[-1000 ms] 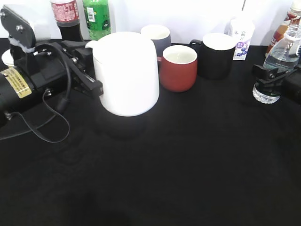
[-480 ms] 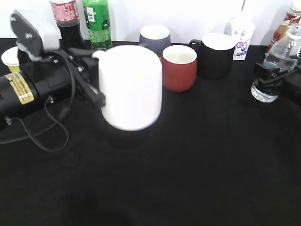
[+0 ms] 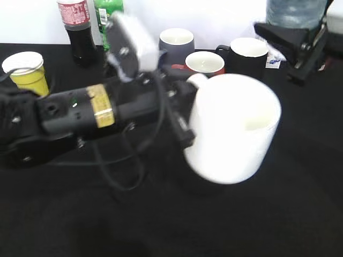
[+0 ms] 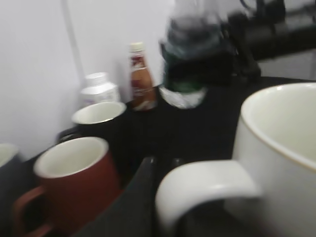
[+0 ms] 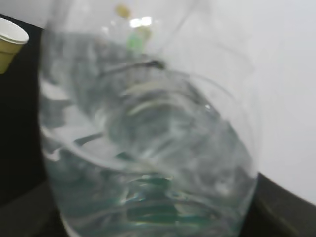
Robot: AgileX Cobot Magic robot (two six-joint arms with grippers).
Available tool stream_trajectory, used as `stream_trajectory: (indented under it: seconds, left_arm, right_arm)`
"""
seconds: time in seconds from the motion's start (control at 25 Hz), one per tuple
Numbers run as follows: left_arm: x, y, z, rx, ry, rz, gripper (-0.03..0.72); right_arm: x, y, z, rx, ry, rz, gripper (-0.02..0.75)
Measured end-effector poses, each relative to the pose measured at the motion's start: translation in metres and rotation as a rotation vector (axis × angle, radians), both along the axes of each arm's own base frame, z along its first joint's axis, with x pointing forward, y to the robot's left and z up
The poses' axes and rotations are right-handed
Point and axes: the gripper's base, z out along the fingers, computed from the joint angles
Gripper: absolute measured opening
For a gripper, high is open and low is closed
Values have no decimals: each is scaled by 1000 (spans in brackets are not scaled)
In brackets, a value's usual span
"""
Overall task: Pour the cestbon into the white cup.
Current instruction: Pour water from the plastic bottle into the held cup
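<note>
The white cup (image 3: 233, 131) is a large all-white mug, blurred and tilted slightly, at centre right of the exterior view. My left gripper (image 3: 183, 115) is shut on its loop handle (image 4: 202, 187) and holds it above the black table. In the left wrist view the cup's rim (image 4: 281, 128) is at the right. The cestbon (image 3: 295, 12), a clear water bottle with a dark green label, is held high at the top right by my right gripper (image 3: 293, 38), up and behind the cup. It fills the right wrist view (image 5: 148, 143) and shows in the left wrist view (image 4: 190, 64).
A red mug (image 3: 205, 63), a grey mug (image 3: 176, 42) and a black mug (image 3: 247, 52) stand behind the cup. A yellow paper cup (image 3: 25, 72), a cola bottle (image 3: 75, 27) and a green soda bottle (image 3: 104, 16) stand at the back left. A sauce bottle (image 4: 140, 76) stands by the wall.
My left arm has carried the white cup from the left to centre right, closer to the camera. My right gripper has lifted the cestbon up off the table and a little left.
</note>
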Motion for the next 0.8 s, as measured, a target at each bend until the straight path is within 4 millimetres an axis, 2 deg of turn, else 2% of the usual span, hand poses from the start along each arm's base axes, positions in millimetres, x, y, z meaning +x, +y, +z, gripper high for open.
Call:
stream_trajectory:
  seconds: [0.12, 0.28, 0.6, 0.8]
  left_arm:
    - [4, -1, 2, -20, 10, 23, 50]
    - [4, -1, 3, -33, 5, 19, 50]
    - [6, 0, 6, -77, 18, 43, 50]
    - [5, -1, 6, -84, 44, 31, 50]
  right_arm:
    - [-7, 0, 10, -117, -153, -10, 486]
    - [-8, 1, 9, -305, -324, -7, 486]
    - [-8, 1, 9, -516, -534, -6, 486]
    - [-8, 1, 9, -578, -597, -9, 486]
